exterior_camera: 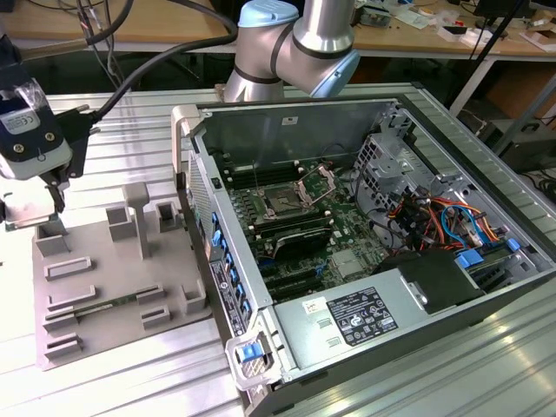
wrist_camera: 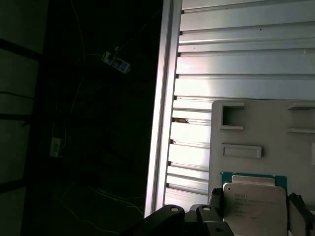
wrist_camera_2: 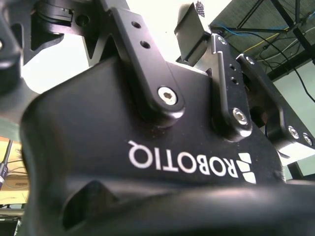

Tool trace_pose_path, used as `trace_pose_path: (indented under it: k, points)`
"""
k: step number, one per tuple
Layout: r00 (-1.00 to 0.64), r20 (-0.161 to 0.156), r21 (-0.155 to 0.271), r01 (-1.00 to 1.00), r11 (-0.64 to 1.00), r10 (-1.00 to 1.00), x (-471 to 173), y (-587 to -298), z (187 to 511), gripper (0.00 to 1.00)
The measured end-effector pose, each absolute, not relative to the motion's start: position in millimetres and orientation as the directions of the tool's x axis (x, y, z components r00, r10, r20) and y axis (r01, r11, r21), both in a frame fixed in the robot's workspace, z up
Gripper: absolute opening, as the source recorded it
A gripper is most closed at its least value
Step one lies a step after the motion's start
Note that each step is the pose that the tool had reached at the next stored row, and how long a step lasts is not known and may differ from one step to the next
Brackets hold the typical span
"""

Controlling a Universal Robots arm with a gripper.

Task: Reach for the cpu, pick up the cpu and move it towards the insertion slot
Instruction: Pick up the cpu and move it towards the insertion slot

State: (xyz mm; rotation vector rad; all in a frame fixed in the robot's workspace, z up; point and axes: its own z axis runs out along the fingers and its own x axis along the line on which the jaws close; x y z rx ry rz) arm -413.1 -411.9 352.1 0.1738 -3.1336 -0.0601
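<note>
One cpu [wrist_camera: 253,209] lies at the tray's [exterior_camera: 122,287] 10 o'clock corner, the hand [exterior_camera: 39,208] over it, grip impossible to tell; the slot [exterior_camera: 282,202] sits in the case [exterior_camera: 287,130] at the tray's 3 o'clock.

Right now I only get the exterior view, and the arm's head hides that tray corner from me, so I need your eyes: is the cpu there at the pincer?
Observer: Yes. In the first wrist view the cpu sits right in front of the pincer, over the grey tray.
Operator: Which face shows?
Observer: Its silver metal top faces the camera, with a green edge along one side.
Operator: Lifted yet?
Observer: I can't tell. It overlaps the tray, and a shallow rectangular recess lies just beyond its green edge.
</note>
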Motion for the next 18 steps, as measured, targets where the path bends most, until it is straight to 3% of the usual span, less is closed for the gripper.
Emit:
trace_pose_path:
  k: [18]
  points:
    - [-0.994,0.0,0.038,-0.111,0.993,-0.111,-413.1,-411.9,360.9,0.55]
